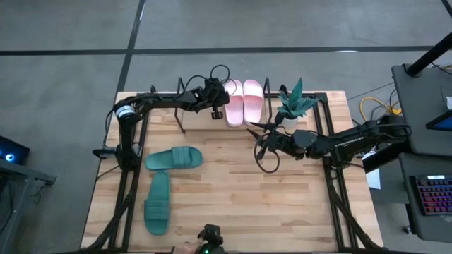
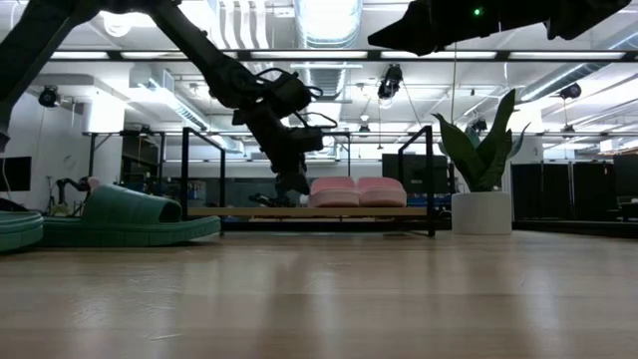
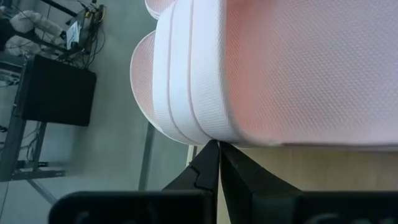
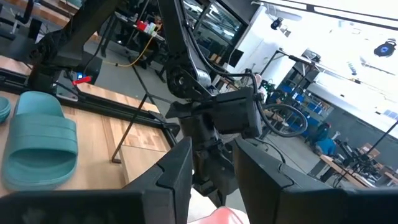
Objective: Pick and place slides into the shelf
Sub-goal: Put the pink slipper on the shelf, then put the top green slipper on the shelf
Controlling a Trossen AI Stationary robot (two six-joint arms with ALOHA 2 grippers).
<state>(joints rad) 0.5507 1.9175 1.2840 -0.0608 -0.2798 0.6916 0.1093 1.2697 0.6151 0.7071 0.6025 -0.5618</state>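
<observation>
Two pale pink slides (image 1: 234,103) (image 1: 253,101) lie side by side, soles down, on the shelf (image 1: 181,106) at the table's far edge; the low view shows them (image 2: 357,191) on its board (image 2: 299,211). My left gripper (image 1: 217,101) (image 3: 217,149) is shut, right beside the left pink slide (image 3: 280,68). Two dark green slides (image 1: 174,158) (image 1: 157,202) rest flat on the table at the left. My right gripper (image 1: 258,137) (image 4: 211,168) hangs mostly shut above the table's middle, touching nothing. My left gripper's shut fingertips (image 3: 210,163) meet the left pink slide's outer side, at its lower edge (image 3: 211,138). They come slanting down from the table's left. The slide stays flat on the shelf board.
A potted plant (image 1: 293,106) (image 2: 483,179) stands right of the shelf. The arms' black frames run along both table sides (image 1: 131,176) (image 1: 332,183). Bare wood lies in the table's middle and near right (image 1: 268,204). Shelf space left of the pink pair holds nothing (image 1: 198,116).
</observation>
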